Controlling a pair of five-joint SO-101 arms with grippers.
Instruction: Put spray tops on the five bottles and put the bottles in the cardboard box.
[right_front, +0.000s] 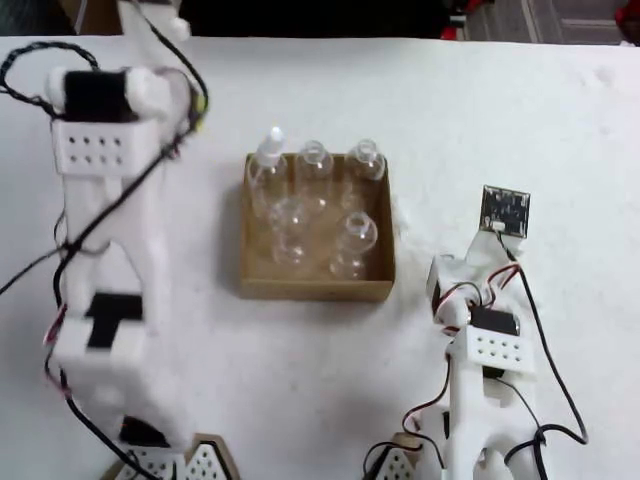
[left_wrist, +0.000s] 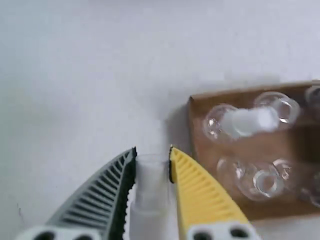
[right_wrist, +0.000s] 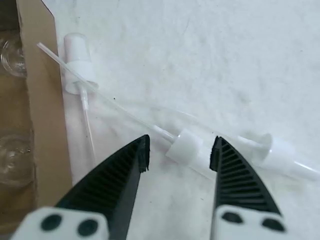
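My white counter (right_front: 330, 90) spans left to right; beyond its far edge, a dark strip (right_front: 300, 15) and, far right, a grey surface (right_front: 565, 18).

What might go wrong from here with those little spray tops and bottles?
The left claw grips a top that may slip or tilt on the way to a bottle. The uncapped bottles stand crowded in the box, so a claw coming down may knock one over. Under the open right claw, the loose tops lie with their thin tubes crossed, so lifting one may drag or bend another.
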